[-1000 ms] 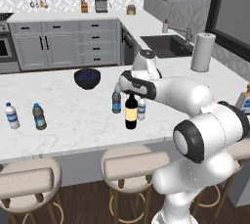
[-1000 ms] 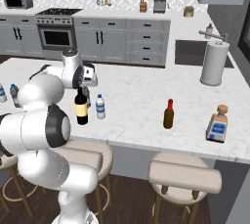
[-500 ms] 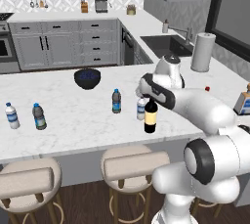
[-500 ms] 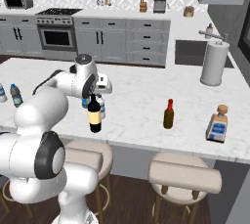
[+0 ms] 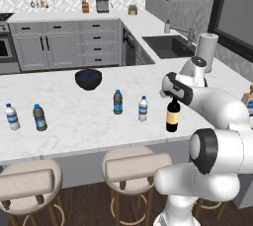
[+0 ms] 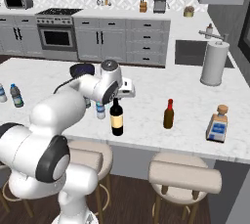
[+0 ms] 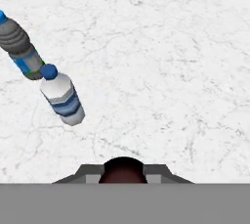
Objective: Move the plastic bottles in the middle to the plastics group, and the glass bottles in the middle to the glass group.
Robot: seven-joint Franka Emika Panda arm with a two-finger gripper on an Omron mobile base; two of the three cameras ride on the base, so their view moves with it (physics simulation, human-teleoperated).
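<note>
My gripper [image 5: 172,99] [image 6: 116,101] is shut on the neck of the tall dark wine bottle [image 5: 172,117] [image 6: 116,118], which stays upright with its base at or just above the counter near the front edge. In the hand view its dark top [image 7: 123,169] sits between the fingers. To its left stand the clear-white water bottle [image 5: 143,108] [image 7: 61,97] and the darker one [image 5: 117,101] [image 7: 20,48]. The plastics group [image 5: 24,117] [image 6: 16,96] is at the far left. The brown red-capped bottle [image 6: 168,114] and squat pale bottle [image 6: 218,124] stand to the right.
A black bowl [image 5: 88,79] [image 6: 78,69] sits behind the water bottles. The white paper-towel roll [image 5: 207,51] [image 6: 214,64] and the sink [image 5: 168,46] lie at the back right. Stools [image 5: 137,167] line the counter's front edge.
The arm has carried the wine bottle to the right along the counter, away from the two water bottles and toward the brown red-capped bottle.
</note>
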